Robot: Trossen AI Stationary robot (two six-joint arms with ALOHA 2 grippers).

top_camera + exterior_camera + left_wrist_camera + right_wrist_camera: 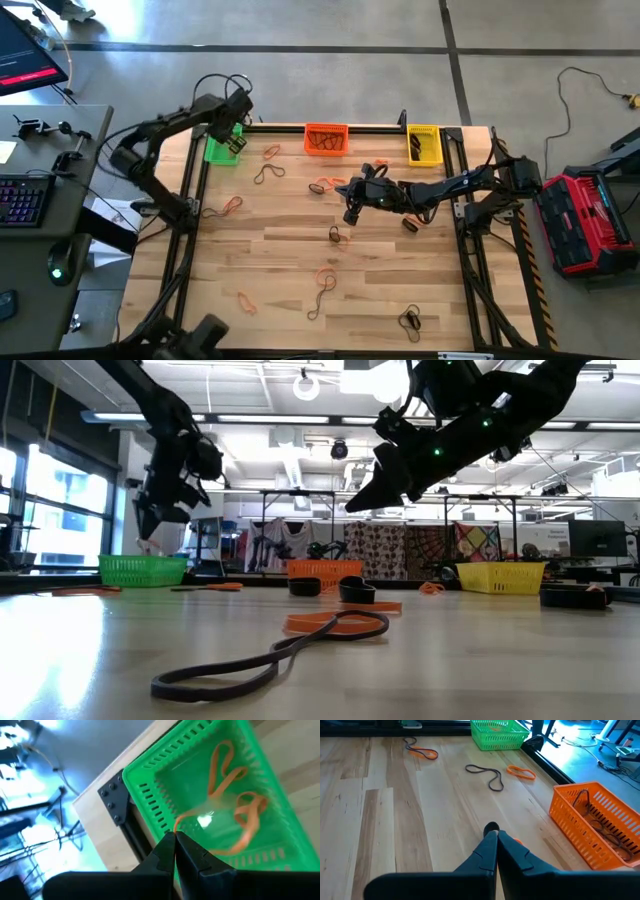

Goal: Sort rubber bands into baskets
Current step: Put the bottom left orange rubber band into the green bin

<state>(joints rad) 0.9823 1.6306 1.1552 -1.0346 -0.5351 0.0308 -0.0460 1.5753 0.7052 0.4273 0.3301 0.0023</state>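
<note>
Right wrist view shows a small black rubber band (491, 826) on the wood just beyond the tips of the right gripper (496, 836), whose jaws are pressed together and hold nothing. That band lies ahead of the jaws, with the orange basket (600, 827) beside it. Far off, the left gripper (174, 840), also closed, hangs over the green basket (150, 805) holding 2 orange bands (235, 805). I judge the right arm nearer.

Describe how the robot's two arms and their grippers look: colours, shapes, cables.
Both arms are dark, jointed and slim. The left arm carries looping black cables near its wrist. The right arm shows small green lights in the low view. The left gripper and right gripper each have two black, tapering, pointed fingers.
</note>
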